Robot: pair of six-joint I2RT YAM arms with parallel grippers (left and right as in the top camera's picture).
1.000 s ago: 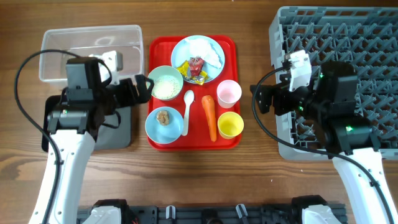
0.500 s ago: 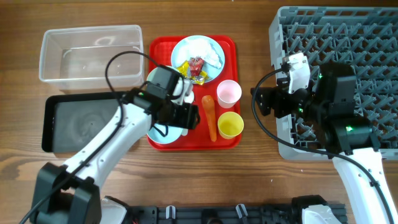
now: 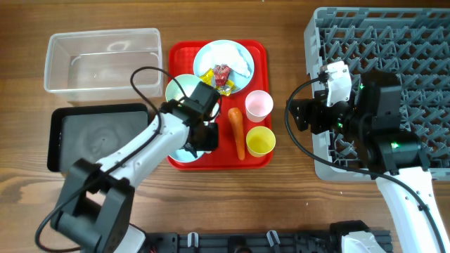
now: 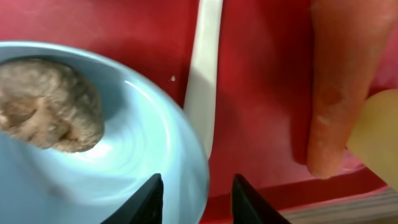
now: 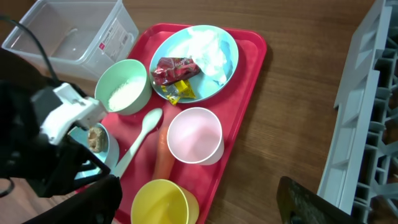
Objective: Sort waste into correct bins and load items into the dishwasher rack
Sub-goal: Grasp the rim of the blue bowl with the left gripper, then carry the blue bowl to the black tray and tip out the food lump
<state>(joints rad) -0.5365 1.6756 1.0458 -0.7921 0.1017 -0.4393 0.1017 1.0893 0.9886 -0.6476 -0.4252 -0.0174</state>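
Observation:
My left gripper (image 4: 200, 202) reaches down over the red tray and straddles the rim of the light blue bowl (image 4: 143, 149) that holds the brown lump (image 4: 50, 106). One finger is inside the bowl and one outside, with a gap still showing. Beside the bowl lie the white spoon (image 4: 205, 81) and the carrot (image 4: 339, 87). My right gripper (image 5: 199, 202) hangs open and empty between the tray and the dishwasher rack (image 3: 394, 56). To the left of it stand the pink cup (image 5: 194, 135) and the yellow cup (image 5: 161, 202). The plate (image 5: 221, 37) carries the wrappers (image 5: 177, 71). Rice fills the other bowl (image 5: 124, 93).
The clear tub (image 3: 102, 60) stands at the back left, with the black tray (image 3: 91, 137) in front of it. The red tray (image 3: 219, 164) sits between them and the rack. The left arm (image 3: 133, 158) crosses from the front left over the black tray's corner.
The left arm swung right from over the black tray to the lump bowl, and its jaws narrowed around the rim. The right gripper closed a little and barely moved.

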